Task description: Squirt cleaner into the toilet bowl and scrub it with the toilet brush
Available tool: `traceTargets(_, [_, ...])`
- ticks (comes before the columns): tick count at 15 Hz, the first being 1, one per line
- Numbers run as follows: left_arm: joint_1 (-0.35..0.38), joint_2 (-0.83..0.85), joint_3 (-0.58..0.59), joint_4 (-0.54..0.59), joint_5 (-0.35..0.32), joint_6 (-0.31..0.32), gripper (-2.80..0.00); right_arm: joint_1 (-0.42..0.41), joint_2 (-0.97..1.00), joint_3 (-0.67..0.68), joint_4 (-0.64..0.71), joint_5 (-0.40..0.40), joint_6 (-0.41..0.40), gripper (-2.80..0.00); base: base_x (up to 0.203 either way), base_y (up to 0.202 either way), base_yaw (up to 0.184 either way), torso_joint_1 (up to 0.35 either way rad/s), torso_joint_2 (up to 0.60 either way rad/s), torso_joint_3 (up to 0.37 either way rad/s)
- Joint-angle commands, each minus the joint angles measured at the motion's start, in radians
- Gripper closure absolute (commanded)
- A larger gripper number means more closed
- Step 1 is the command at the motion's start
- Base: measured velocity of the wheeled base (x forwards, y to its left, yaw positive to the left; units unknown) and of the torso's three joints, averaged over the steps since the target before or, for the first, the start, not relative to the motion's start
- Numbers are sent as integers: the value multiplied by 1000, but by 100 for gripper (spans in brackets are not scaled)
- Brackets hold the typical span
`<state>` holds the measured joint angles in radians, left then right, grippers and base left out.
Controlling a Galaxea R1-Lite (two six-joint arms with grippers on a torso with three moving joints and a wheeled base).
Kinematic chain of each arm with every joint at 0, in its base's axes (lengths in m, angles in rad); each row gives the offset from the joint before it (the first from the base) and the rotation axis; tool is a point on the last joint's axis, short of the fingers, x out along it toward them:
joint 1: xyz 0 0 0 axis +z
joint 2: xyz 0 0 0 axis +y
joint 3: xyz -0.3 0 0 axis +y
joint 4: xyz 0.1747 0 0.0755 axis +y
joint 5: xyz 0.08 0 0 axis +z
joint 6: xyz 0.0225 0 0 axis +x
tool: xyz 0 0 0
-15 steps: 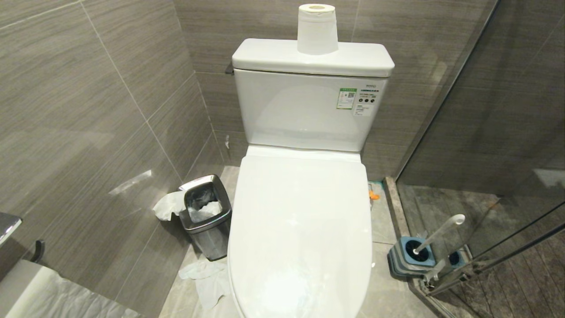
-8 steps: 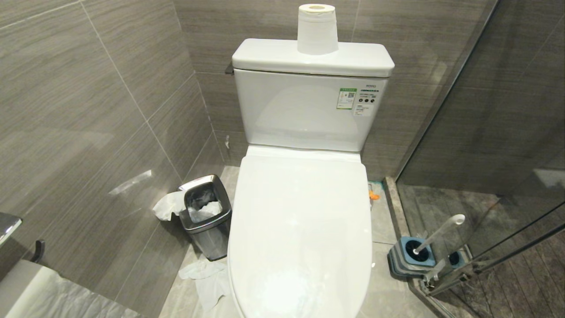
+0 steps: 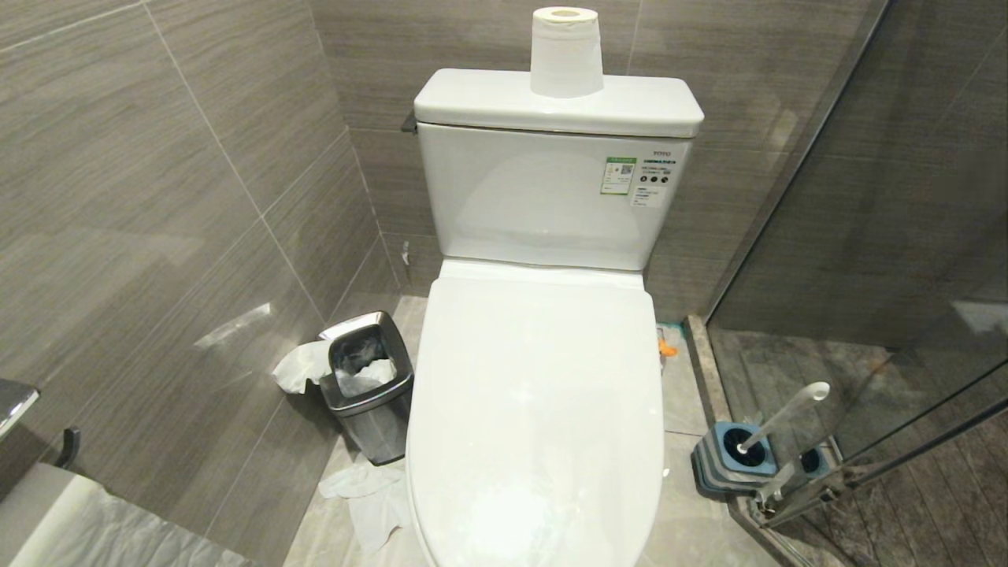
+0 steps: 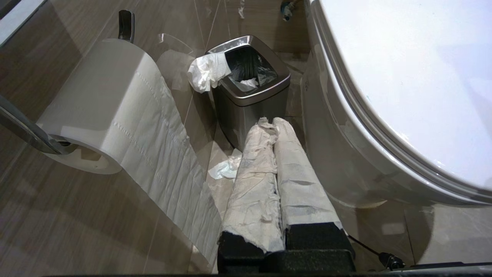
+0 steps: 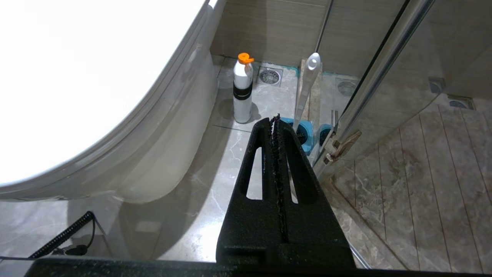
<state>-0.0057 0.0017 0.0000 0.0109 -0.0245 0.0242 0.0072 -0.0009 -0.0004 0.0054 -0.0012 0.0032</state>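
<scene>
Nothing has moved since the earlier frames. Toilet [image 3: 535,409] stands with its lid down. Brush [image 3: 780,417] leans in its holder [image 3: 728,461] on the floor to the toilet's right, by the glass door. Left gripper [image 4: 273,122] and right gripper [image 5: 275,120] hang low, jaws together, empty.

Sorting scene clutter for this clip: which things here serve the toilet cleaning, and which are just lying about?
For the job:
- glossy white ceramic toilet, lid down
- white-handled toilet brush in its square blue-and-grey holder
- white bottle with orange cap, probably the cleaner

Lying about:
- small square steel bin
- crumpled tissue on the floor
- white paper roll on the tank
- wall-mounted paper roll
</scene>
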Motion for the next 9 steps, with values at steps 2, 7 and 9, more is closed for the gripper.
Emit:
traceTargets(2, [0,1,0,0,0,0,0,-1,1,0,0,0,1,0,0,0,0,0,0,0])
traceTargets(7, [0,1,0,0,0,0,0,0,1,0,1,0,1,0,0,0,0,0,0,0])
traceTargets(9, [1,1,0,0,0,0,0,0,1,0,1,0,0,0,0,0,0,0,0,0])
